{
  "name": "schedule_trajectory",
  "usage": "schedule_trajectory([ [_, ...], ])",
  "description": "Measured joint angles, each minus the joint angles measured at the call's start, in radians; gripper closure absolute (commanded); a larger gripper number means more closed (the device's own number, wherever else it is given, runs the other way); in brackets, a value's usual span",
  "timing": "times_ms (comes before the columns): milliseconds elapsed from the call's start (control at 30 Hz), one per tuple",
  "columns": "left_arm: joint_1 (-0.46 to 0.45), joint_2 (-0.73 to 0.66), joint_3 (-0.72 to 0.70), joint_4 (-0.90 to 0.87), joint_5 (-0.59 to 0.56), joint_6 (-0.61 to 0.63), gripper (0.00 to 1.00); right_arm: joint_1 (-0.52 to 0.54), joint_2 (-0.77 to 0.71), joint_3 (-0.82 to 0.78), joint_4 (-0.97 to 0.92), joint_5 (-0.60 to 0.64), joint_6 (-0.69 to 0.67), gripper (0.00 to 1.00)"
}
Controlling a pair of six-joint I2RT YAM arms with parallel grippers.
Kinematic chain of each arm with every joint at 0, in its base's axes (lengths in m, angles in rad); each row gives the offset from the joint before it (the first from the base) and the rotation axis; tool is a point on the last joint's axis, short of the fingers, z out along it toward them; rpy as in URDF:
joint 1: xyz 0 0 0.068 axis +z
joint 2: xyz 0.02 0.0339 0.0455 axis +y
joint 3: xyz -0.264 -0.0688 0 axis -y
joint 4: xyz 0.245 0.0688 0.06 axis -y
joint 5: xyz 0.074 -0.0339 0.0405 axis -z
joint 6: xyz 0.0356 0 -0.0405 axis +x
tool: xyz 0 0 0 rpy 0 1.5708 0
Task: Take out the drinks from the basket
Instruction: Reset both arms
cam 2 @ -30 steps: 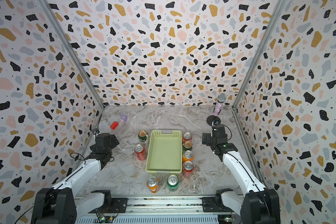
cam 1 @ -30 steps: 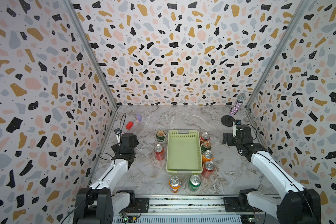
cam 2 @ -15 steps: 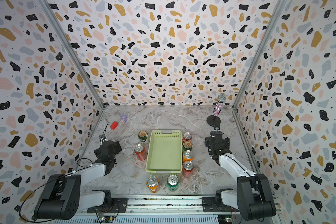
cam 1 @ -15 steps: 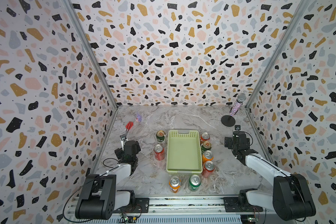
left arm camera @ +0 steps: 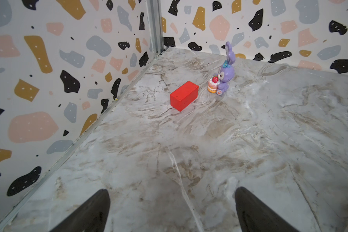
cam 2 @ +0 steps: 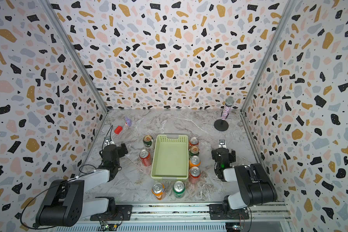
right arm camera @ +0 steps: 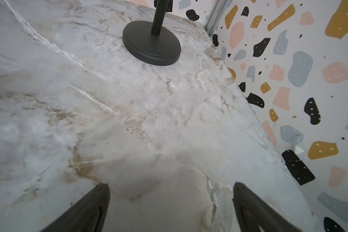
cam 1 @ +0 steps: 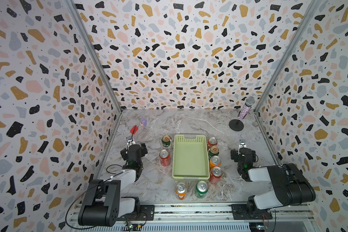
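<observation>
Hugging basket rim, cans; left fingers, right fingers apart (wide) over open marble.

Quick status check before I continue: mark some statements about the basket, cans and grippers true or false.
The pale green perforated plastic basket holds no cans. True.
Four small soda cans stand along the basket's side nearer the right arm. True.
The right gripper grips a can. False: it is open and empty.
The glittery microphone lies tipped over. False: it stands upright on its black round stand.
The left gripper is open. True.
</observation>
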Motion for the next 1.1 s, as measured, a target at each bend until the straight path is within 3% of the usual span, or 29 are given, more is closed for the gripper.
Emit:
schedule_trajectory([
  [267,-0.055,0.136,-0.003,0.123,0.067,0.087,0.0,-0.02,0.005,0.007,0.098,-0.055,-0.01,0.0],
  [533,-0.066,0.138,-0.005,0.143,0.082,0.122,0.0,-0.085,0.064,0.056,0.074,-0.129,0.01,0.0],
  [1100,-0.066,0.138,-0.005,0.144,0.085,0.129,0.0,-0.086,0.063,0.058,0.071,-0.151,0.023,0.0],
])
